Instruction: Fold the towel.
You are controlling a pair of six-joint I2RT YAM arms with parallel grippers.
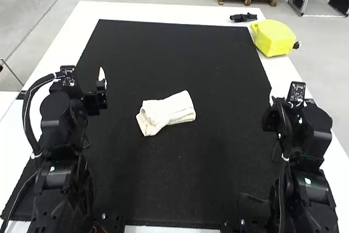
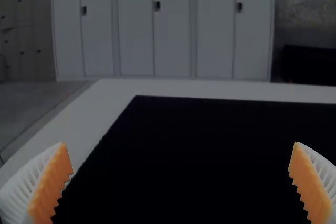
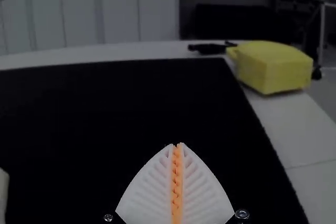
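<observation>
black left arm [image 1: 60, 178] at near left and right arm [image 1: 311, 184] at near right, nearest the camera in the high view. well beyond and between them, find the cream towel [image 1: 169, 112] on the black mat [image 1: 180, 181], a little left of the middle. lies compact, in layers, smoother toward the right, looser and more uneven at the left end, untouched by either arm. at far right on the white table [image 1: 73, 31], see a yellow case [image 1: 274, 37] and, farther off, a small black tool [image 1: 243, 18].

in the left wrist view, note the left gripper [image 2: 181, 142] released, with ribbed fingers wide apart and nothing between the orange pads [image 2: 51, 182].

in the right wrist view, note the right gripper [image 3: 176, 144] clenched, pad against pad, empty. notice also a pale sliver [image 3: 3, 195], probably towel.

looks like the closing step, with the main folding seemingly done and perhaps only tidying left. if unfinished, calls for reaching in low from the left, pinching all the layers at the loose end and squaring them. on the right, calls for parting the fingers first. could lift just the top layer and undo the fold.
</observation>
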